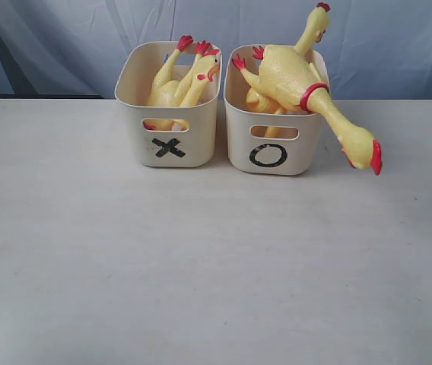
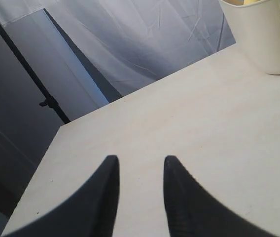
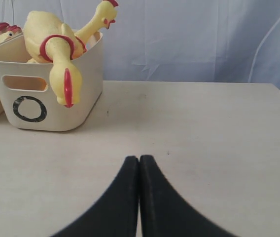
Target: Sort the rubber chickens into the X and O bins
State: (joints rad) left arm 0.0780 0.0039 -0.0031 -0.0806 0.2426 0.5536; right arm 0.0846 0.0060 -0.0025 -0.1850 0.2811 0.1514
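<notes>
Cream O bin (image 1: 239,148), black ring mark. Left of O bin: cream X bin (image 1: 201,144), black cross. Yellow rubber chickens (image 1: 284,76), red combs, feet, neck bands. Off-white table (image 1: 201,266). Pale blue backdrop (image 1: 398,46) behind O bin.

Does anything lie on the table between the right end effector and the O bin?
Nothing visible does. In the right wrist view only bare table lies between the shut right end effector and the O bin, over whose rim a large chicken hangs.
</notes>
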